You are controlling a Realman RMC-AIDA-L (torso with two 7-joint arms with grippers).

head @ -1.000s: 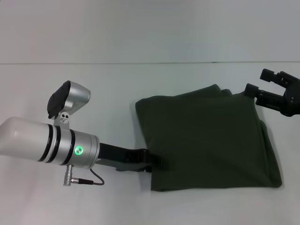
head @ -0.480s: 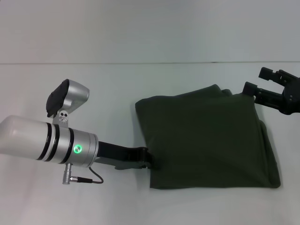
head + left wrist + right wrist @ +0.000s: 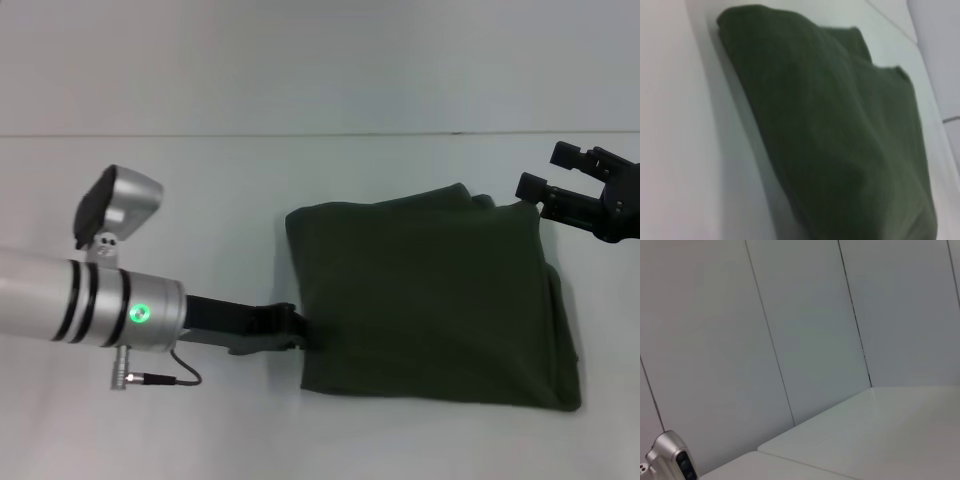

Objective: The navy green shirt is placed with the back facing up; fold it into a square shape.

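The navy green shirt lies folded into a rough square on the white table, plain side up, with layered edges along its right side. It fills the middle of the left wrist view. My left gripper is at the shirt's left edge near the front left corner, shut on the cloth there. My right gripper is open and empty, just off the shirt's far right corner and apart from it.
The table's back edge meets a pale panelled wall. The right wrist view shows only wall panels, table surface and part of the left arm's silver housing.
My left arm has drawn back to the left, and the shirt has slid left with it, its right edge pulling in. The right gripper has stayed put.
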